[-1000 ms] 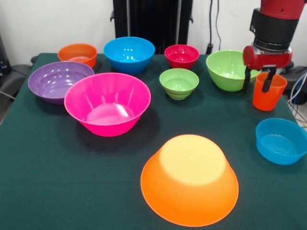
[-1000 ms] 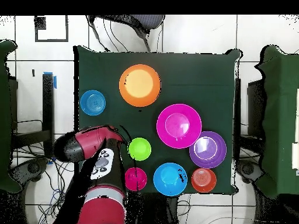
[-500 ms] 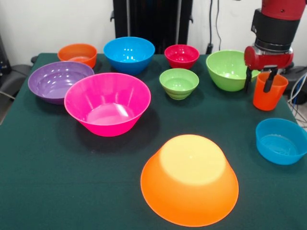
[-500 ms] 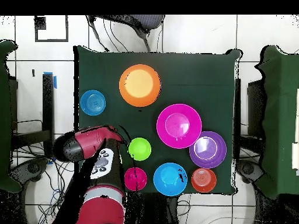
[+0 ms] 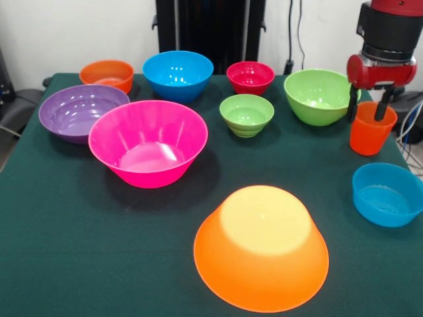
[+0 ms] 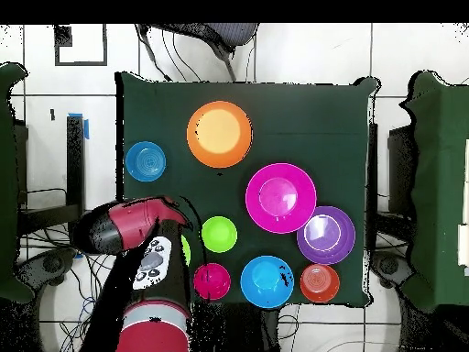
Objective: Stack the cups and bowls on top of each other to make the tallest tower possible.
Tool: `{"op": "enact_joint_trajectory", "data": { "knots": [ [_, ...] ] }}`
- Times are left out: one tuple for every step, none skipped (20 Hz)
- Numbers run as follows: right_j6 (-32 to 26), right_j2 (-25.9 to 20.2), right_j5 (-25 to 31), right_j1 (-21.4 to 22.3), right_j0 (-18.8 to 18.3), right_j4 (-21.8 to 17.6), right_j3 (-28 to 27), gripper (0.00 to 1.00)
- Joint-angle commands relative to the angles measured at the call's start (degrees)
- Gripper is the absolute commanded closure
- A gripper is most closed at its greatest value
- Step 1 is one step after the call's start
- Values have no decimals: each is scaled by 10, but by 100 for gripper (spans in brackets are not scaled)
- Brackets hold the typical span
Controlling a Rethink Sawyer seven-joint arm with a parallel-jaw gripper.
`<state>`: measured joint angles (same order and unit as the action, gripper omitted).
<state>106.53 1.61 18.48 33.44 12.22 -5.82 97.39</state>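
Standing at the right edge of the front view, the orange-red cup (image 5: 371, 129) rests upright on the green tabletop (image 5: 79, 238), and the gripper (image 5: 367, 105) hangs over its rim. One dark finger (image 5: 351, 105) drops outside the cup's left wall and the other (image 5: 381, 107) dips inside its mouth, so the pair straddles the wall; whether they press it cannot be told.

Just left of the cup sits the large green bowl (image 5: 321, 96), and below it, at lower right, the small blue bowl (image 5: 387, 193). Low in the middle of the frame the largest orange bowl (image 5: 262, 246) lies rim downward with nothing on it. The big pink bowl (image 5: 148, 142) stands left of centre, its rim close beside the purple bowl (image 5: 80, 111) at the left. Along the upper part of the frame run the small orange bowl (image 5: 107, 74), the mid blue bowl (image 5: 178, 74) and the small red bowl (image 5: 250, 77), with the small green bowl (image 5: 246, 114) just below the red one.

From overhead the red arm (image 6: 137, 229) covers the cup and most of the large green bowl at lower left.
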Motion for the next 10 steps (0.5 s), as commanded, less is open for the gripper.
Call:
{"op": "enact_joint_trajectory", "data": {
  "knots": [
    [57,-49,89,17,9,22,3,0],
    [57,-49,94,21,9,23,4,0],
    [56,-50,96,24,7,23,6,0],
    [54,-52,98,29,5,24,8,0],
    [53,-53,99,32,4,24,12,0],
    [53,-54,100,34,3,25,13,0],
    [52,-55,100,34,2,25,14,0],
    [52,-56,100,34,1,25,15,0],
    [52,-56,97,35,1,24,19,0],
    [53,-55,92,33,2,22,20,0]
  ]
}}
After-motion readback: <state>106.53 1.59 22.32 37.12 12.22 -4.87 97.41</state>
